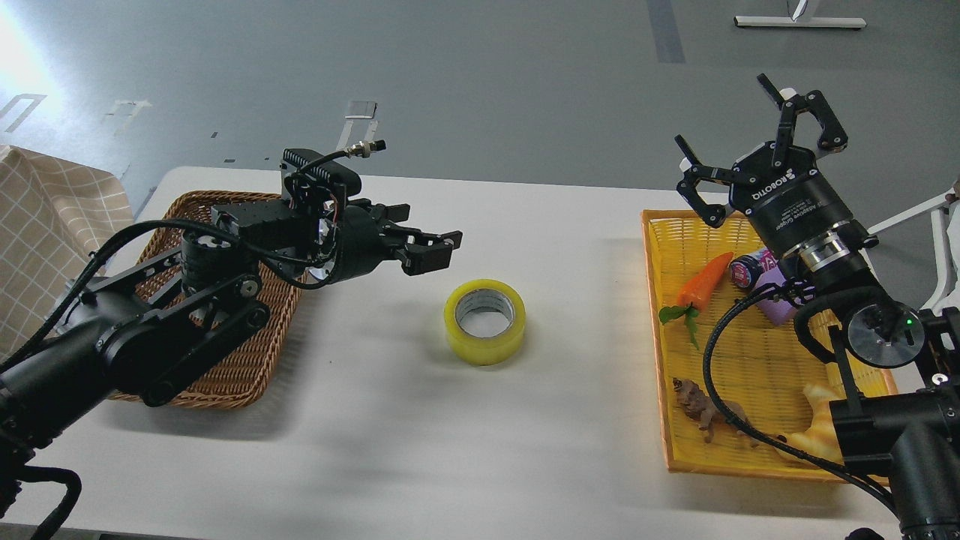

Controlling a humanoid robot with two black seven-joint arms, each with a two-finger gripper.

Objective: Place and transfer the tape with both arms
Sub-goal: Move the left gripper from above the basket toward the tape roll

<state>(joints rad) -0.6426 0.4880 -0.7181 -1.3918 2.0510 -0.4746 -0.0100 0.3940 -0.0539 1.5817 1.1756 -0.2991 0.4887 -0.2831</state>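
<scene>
White tabletop (375, 420) over grey floor: the tape (484, 321) lies flat, core up, mid-table between 2 baskets, touching neither, nothing gripping it. My left gripper (435, 244) hangs just up-left of the roll, beside the brown wicker basket (247, 360), fingers pointing right and wide open, holding nothing. My right gripper (757, 142) is raised above the far edge of the yellow basket (660, 337), jaws spread wide and empty, with a toy carrot (705, 281), a purple bottle (772, 296), a brown animal figure (697, 405) and a croissant toy (814, 435) inside.
</scene>
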